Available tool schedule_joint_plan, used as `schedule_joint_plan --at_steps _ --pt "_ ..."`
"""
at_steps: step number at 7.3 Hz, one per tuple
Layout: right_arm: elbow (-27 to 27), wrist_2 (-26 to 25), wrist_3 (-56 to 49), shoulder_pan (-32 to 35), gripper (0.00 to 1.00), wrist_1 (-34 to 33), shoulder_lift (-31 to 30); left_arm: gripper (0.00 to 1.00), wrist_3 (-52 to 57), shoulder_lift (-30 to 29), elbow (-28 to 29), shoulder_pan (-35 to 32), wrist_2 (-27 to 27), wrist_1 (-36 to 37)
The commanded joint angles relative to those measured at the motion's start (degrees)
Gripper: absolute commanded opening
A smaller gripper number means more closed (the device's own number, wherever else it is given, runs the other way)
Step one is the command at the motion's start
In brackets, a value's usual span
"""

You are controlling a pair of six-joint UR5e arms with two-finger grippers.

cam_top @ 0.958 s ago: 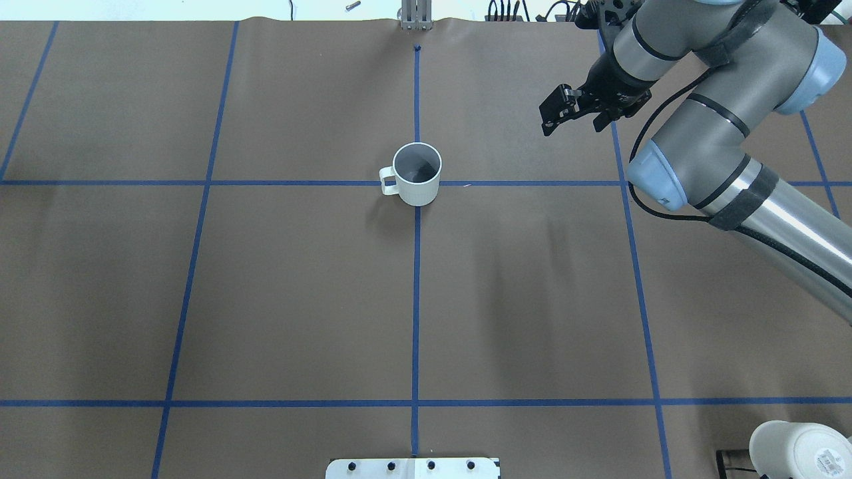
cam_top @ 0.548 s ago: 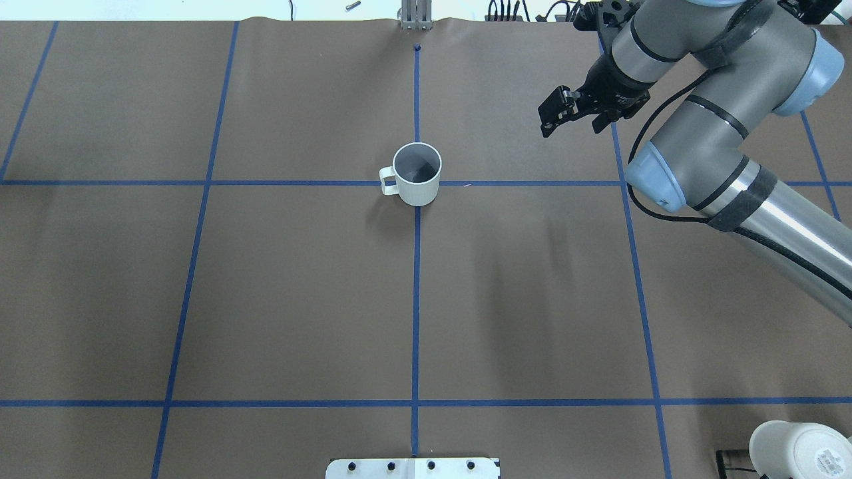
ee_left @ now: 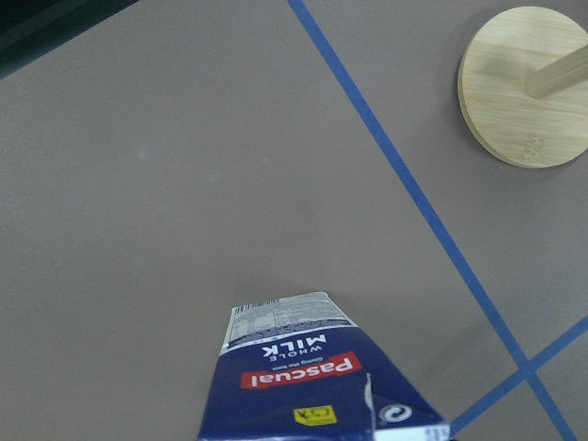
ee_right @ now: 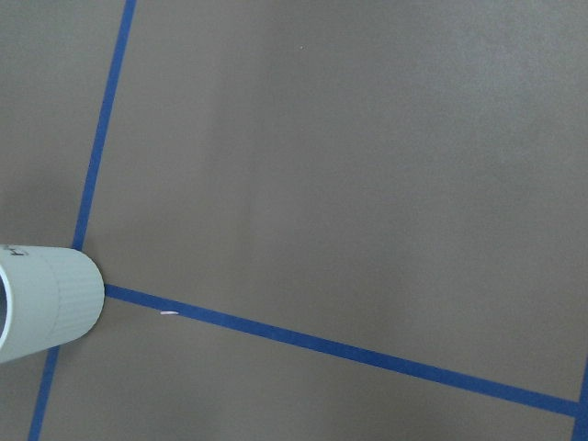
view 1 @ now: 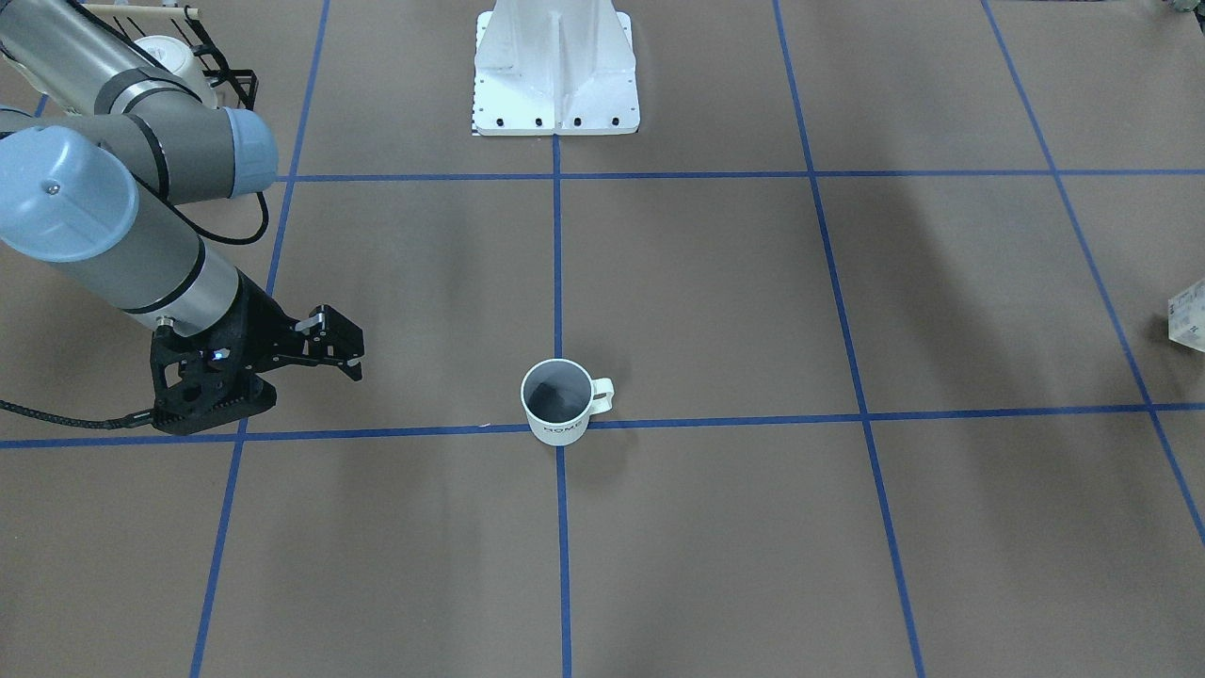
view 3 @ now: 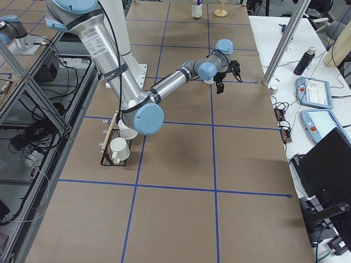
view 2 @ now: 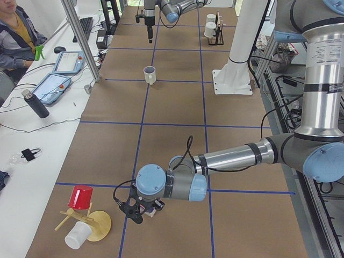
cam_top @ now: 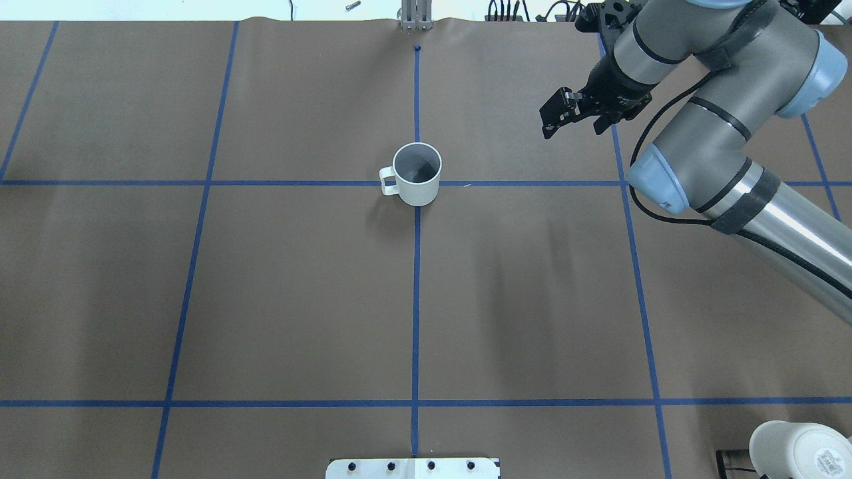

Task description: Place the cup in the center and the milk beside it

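The cup [cam_top: 417, 174], a white mug with "HOME" lettering, stands upright on the crossing of the blue tape lines at the table's middle; it also shows in the front view [view 1: 557, 402] and the right wrist view [ee_right: 46, 299]. My right gripper [cam_top: 556, 114] is open and empty, hovering well to the cup's right and apart from it. The milk [ee_left: 312, 377], a dark-blue carton, fills the bottom of the left wrist view. My left gripper [view 2: 141, 211] is at the milk near the table's left end. It is partly open, but I cannot tell whether it is closing.
A black rack with two other white mugs [cam_top: 799, 449] stands by the right arm's base. A wooden stand [ee_left: 524, 87] with a red cup [view 2: 80, 196] and a white cup [view 2: 78, 235] sits close to the milk. The robot's white base [view 1: 555, 66] is mid-table.
My right arm has shifted very slightly with its gripper still open. The cup has not moved.
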Motion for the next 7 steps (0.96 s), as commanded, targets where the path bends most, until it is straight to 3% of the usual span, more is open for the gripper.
schedule_joint_plan --at_steps 1,3,4,5,6,7 --pt "4.9 0.7 -0.7 2.0 1.00 0.0 -6.3 0.45 -10.6 -5.9 -4.8 5.6 -1.1 1.6" --pt "8.2 0.3 -0.8 5.4 1.00 0.1 -13.2 0.45 -26.5 -15.6 -7.8 16.2 0.2 4.8" --pt "8.6 0.3 -1.0 6.9 1.00 0.1 -15.4 0.45 -30.0 -22.2 -10.2 20.2 2.3 13.0" --pt "8.6 0.4 -1.0 8.7 1.00 0.1 -17.5 0.45 -34.8 -33.5 -10.4 25.0 8.0 25.1" --pt "8.6 0.4 -1.1 10.6 1.00 0.1 -19.7 0.45 -40.6 -41.3 -10.3 31.1 11.5 32.4" --pt "8.6 0.6 -1.2 13.0 1.00 0.2 -21.7 0.45 -46.3 -44.6 -9.7 35.2 13.0 32.5"
